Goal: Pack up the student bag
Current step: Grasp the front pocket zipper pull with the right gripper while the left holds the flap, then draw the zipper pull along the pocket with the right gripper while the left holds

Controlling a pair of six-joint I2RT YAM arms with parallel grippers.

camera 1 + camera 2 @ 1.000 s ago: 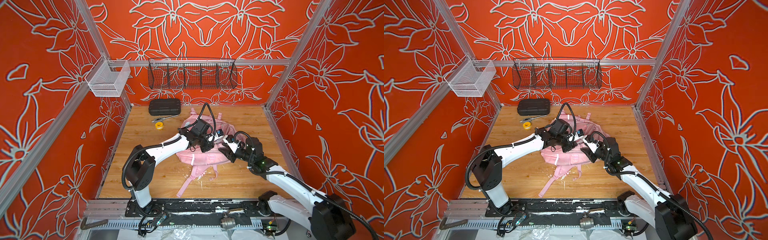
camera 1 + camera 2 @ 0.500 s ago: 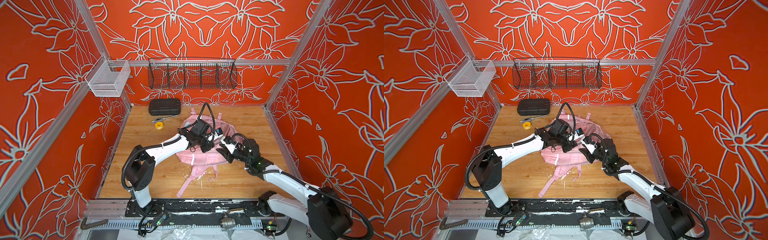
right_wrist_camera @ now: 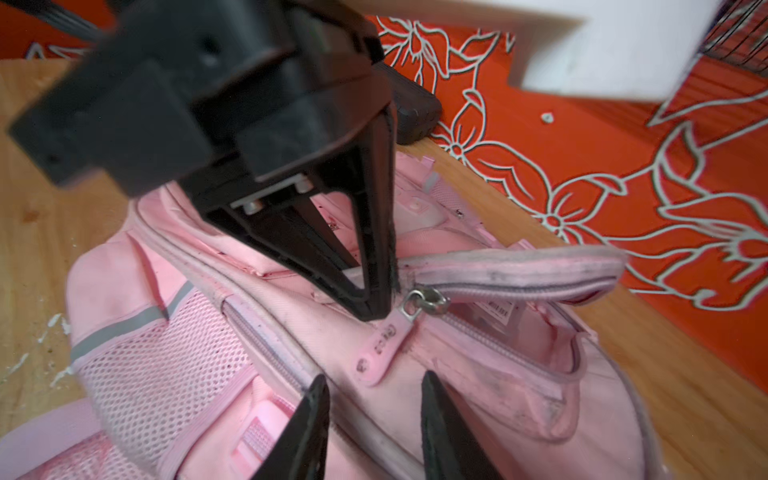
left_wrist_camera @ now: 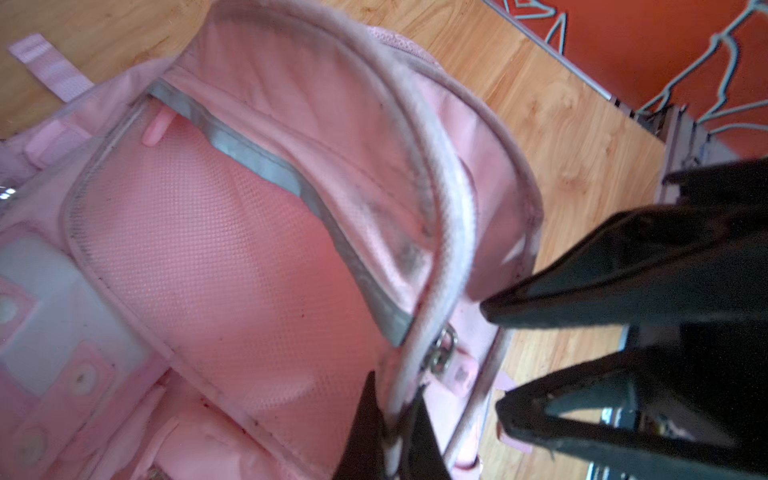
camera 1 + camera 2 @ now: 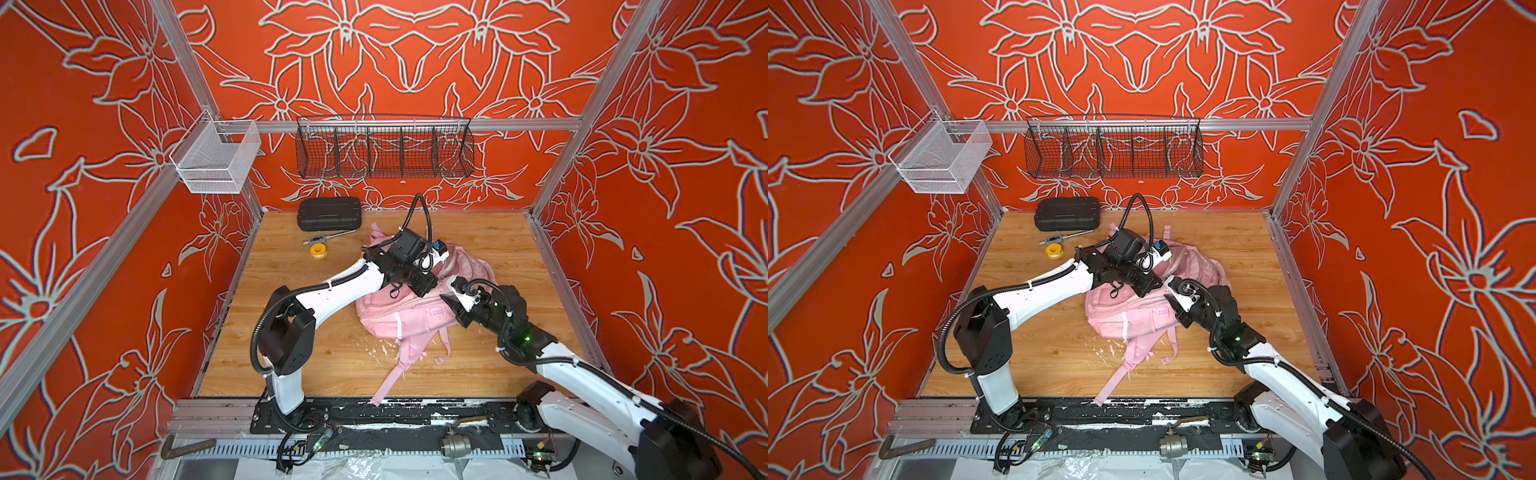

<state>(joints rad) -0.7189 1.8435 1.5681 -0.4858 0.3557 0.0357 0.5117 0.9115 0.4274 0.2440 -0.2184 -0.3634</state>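
1. The student bag [image 5: 399, 320] lies in the middle of the table [image 5: 291, 357], with one strap trailing to the near edge.
2. The left gripper [image 4: 392, 411] has its jaws clenched on the white zipper trim [image 4: 455, 232] of the bag's open flap, which stands raised.
3. The right gripper [image 3: 374, 374] hovers with jaws parted on either side of the pink zipper pull [image 3: 380, 349], not pinching it.
4. A black case [image 5: 329, 213] sits by the far edge, toward the left corner.

The wooden tabletop [image 5: 291, 332] bears the student bag [image 5: 399, 316], black case [image 5: 329, 213], metal tool [image 5: 328, 237], yellow tape roll [image 5: 318, 250]
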